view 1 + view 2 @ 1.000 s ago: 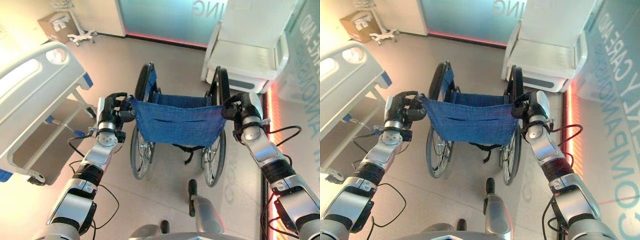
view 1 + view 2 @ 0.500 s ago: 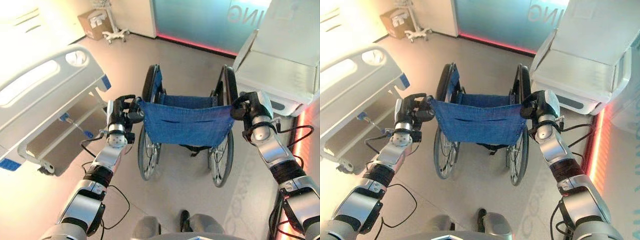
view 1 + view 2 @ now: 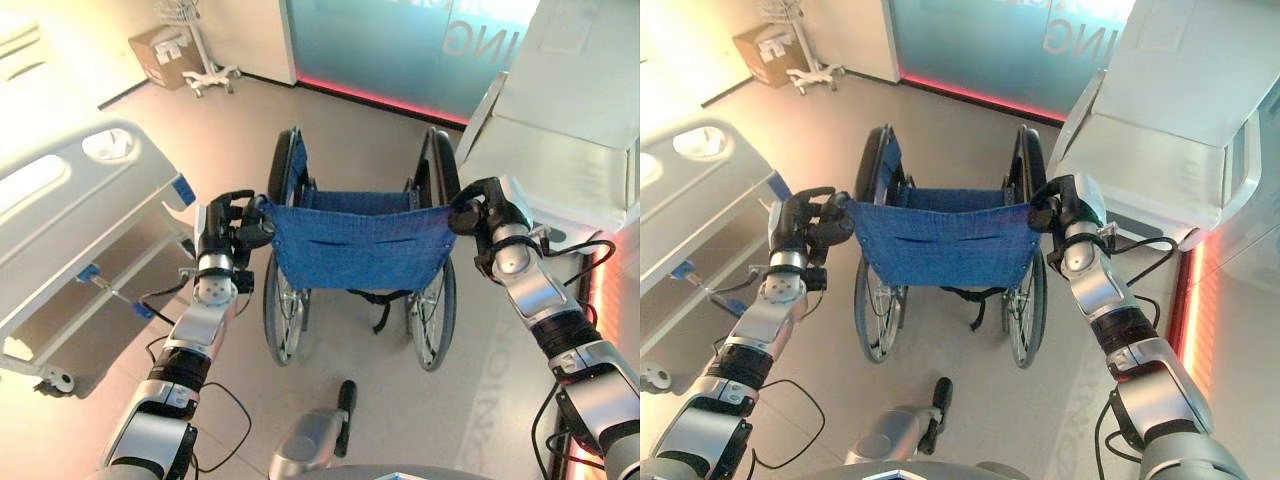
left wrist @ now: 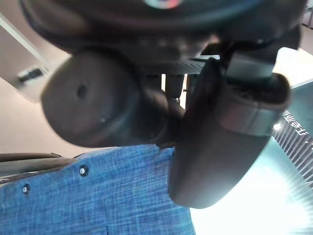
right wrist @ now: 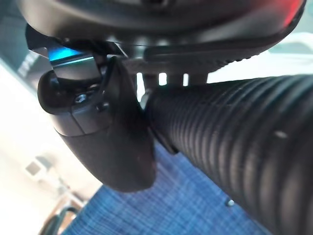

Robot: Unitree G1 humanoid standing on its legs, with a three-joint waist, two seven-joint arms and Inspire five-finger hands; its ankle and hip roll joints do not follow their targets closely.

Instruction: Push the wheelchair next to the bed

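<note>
Left eye view | left robot hand (image 3: 228, 228) clasps wheelchair (image 3: 358, 245) handle | right robot hand (image 3: 487, 212) clasps other handle

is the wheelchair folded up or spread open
Spread open: the blue fabric-backed wheelchair has its backrest stretched flat between both push handles, and its two big wheels stand well apart.

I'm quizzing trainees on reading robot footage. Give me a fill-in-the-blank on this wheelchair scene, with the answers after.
1. The wheelchair's backrest cloth is coloured ____.
2. The left hand and right hand are each shut on a push ____ of the wheelchair.
3. The bed stands on the robot's ____ side of the wheelchair.
4. By the far wall, a cardboard ____ sits beside a wheeled stand.

Missing words: blue; handle; left; box
</note>
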